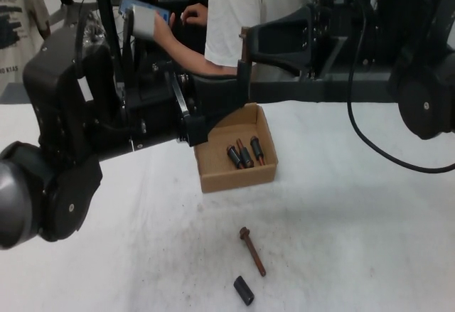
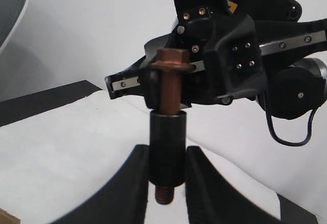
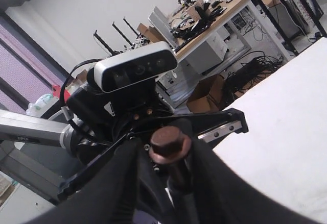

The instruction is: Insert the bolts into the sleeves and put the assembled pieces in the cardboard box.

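**Insertion stage.** My left claw is clenched on the sleeve, which stands upright between its fingers. The bolt runs down through the sleeve. Its hex head sits clear at the 12 o'clock end and its threaded tip pokes out at the 6 o'clock end. My right claw faces the left one and grasps the bolt's shank just under the head.

In the high view I see the two claws meeting above the bench, at 12 o'clock from the box. Three assembled pieces lie side by side in the box. A spare bolt lies on the bench at 6 o'clock from the box. A spare sleeve lies near it, at 6 o'clock from that bolt and not touching it.
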You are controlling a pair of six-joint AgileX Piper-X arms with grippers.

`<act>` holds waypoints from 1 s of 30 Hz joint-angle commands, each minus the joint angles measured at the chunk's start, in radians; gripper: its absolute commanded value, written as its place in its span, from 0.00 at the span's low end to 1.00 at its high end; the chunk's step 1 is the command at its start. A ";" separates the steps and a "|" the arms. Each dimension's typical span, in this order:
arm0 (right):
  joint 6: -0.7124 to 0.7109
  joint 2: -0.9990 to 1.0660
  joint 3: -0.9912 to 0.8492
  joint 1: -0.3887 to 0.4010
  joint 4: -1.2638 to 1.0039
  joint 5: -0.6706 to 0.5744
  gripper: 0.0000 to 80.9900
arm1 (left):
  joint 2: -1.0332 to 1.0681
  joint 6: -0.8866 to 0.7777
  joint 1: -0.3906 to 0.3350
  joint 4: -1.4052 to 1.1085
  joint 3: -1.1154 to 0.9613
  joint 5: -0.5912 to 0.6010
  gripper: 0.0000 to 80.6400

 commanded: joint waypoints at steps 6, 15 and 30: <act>-0.012 -0.002 -0.002 0.005 0.019 0.002 0.48 | -0.002 -0.001 0.001 -0.040 -0.009 -0.005 0.00; -0.015 -0.002 -0.002 0.002 0.022 0.052 0.53 | -0.002 -0.023 0.001 -0.068 -0.009 0.003 0.00; 0.081 -0.002 -0.002 -0.218 -0.125 0.107 0.16 | -0.002 -0.040 0.004 -0.058 -0.009 0.020 0.00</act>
